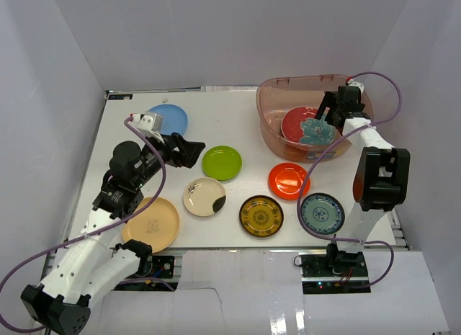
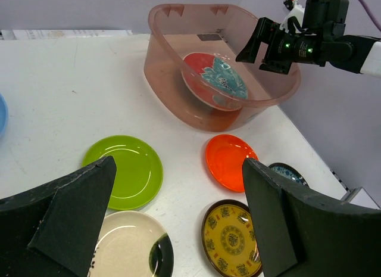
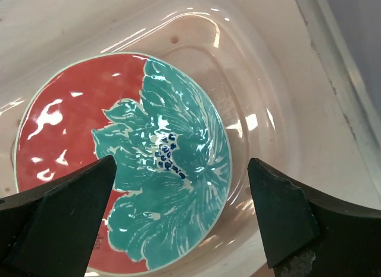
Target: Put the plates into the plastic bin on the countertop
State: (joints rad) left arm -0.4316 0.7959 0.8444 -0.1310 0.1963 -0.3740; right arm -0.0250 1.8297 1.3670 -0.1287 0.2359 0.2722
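The plastic bin (image 1: pixel 268 104) stands at the back right of the countertop (image 1: pixel 245 119). The red plate with teal flowers (image 1: pixel 302 124) lies tilted inside it, also in the right wrist view (image 3: pixel 119 158). My right gripper (image 1: pixel 324 112) is open and empty over that plate, inside the bin (image 3: pixel 274 74). My left gripper (image 1: pixel 191 153) is open and empty above the table, left of the lime green plate (image 1: pixel 222 163). On the table lie the light blue (image 1: pixel 171 119), orange-red (image 1: pixel 289 181), cream (image 1: pixel 204 197), amber (image 1: pixel 261 215), white-blue (image 1: pixel 322 213) and tan (image 1: pixel 151 224) plates.
In the left wrist view the green plate (image 2: pixel 128 170), orange-red plate (image 2: pixel 229 161), amber plate (image 2: pixel 232 238) and cream plate (image 2: pixel 128 247) lie ahead of my fingers (image 2: pixel 71 217), with the bin (image 2: pixel 164 62) beyond. White walls enclose the table on three sides.
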